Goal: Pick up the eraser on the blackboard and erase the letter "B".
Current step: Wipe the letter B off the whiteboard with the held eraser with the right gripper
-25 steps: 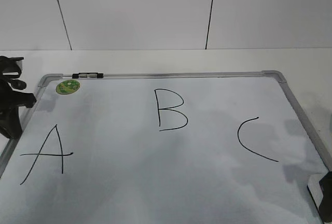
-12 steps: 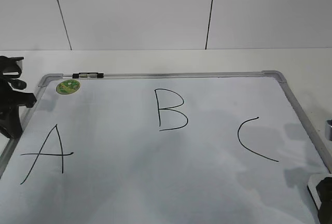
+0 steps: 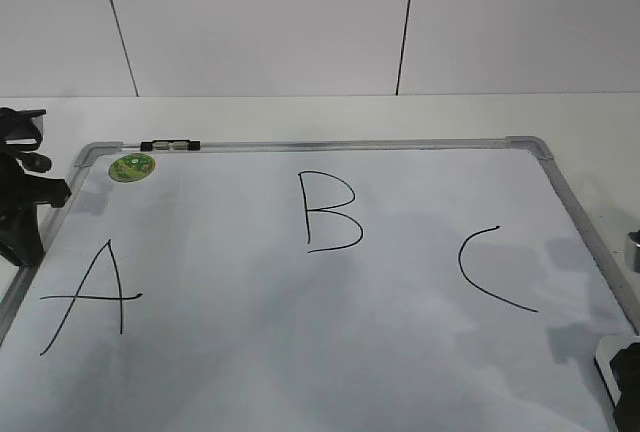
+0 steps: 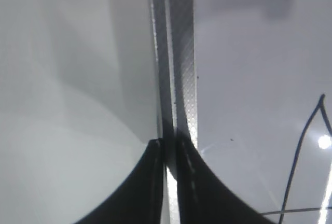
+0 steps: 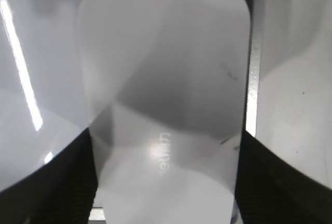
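The eraser [image 5: 166,79], a white rounded block with small grey lettering, lies at the blackboard's [image 3: 330,372] front right edge, and a corner of it shows in the exterior view [image 3: 604,357]. My right gripper [image 5: 166,182] straddles it, its black fingers pressed against both long sides; in the exterior view the gripper [image 3: 630,392] is mostly cut off. The letter "B" [image 3: 328,212] is whole at the board's upper middle. My left gripper [image 4: 167,146] is shut and empty over the board's left frame [image 4: 179,53], by the far left corner [image 3: 20,222].
The letter "A" [image 3: 95,297] is at the left and "C" [image 3: 490,267] at the right. A round green magnet [image 3: 131,165] sits at the back left corner. A black-and-clear marker [image 3: 169,144] lies on the top frame. A white wall stands behind.
My right gripper has sunk lower at the frame's bottom right corner, so more of the eraser's white corner shows. The left arm has not moved.
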Tool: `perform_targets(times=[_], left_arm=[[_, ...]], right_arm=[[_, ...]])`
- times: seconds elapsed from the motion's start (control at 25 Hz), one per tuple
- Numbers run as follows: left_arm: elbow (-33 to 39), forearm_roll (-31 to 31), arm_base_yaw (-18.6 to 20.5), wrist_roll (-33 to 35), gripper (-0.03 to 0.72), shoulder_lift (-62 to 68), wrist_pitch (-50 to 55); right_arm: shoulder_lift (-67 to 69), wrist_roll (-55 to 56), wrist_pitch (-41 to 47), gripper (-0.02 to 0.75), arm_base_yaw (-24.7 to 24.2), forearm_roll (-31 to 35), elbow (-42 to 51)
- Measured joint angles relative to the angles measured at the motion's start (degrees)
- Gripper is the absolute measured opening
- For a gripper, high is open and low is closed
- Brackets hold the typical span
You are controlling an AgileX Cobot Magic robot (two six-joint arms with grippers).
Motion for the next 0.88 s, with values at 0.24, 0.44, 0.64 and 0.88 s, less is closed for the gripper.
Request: perform_targets(times=[0.24,0.44,0.64,0.88], left_arm=[[0.0,-0.13,0.0,0.0,0.031,0.0,0.0],[0.0,-0.26,0.0,0.0,0.031,0.1,0.0],[0.0,-0.26,0.0,0.0,0.031,0.1,0.0],[0.0,-0.26,0.0,0.0,0.031,0.1,0.0]], right_arm=[[0.15,0.0,1.19,0.561,0.0,0.0,-0.89],[0.15,0.0,2.31,0.561,0.0,0.0,-3.28],[0.15,-0.02,6.78,0.561,0.0,0.0,-6.56],[0.67,-1.26,12.51,0.561,0.0,0.0,-19.39]])
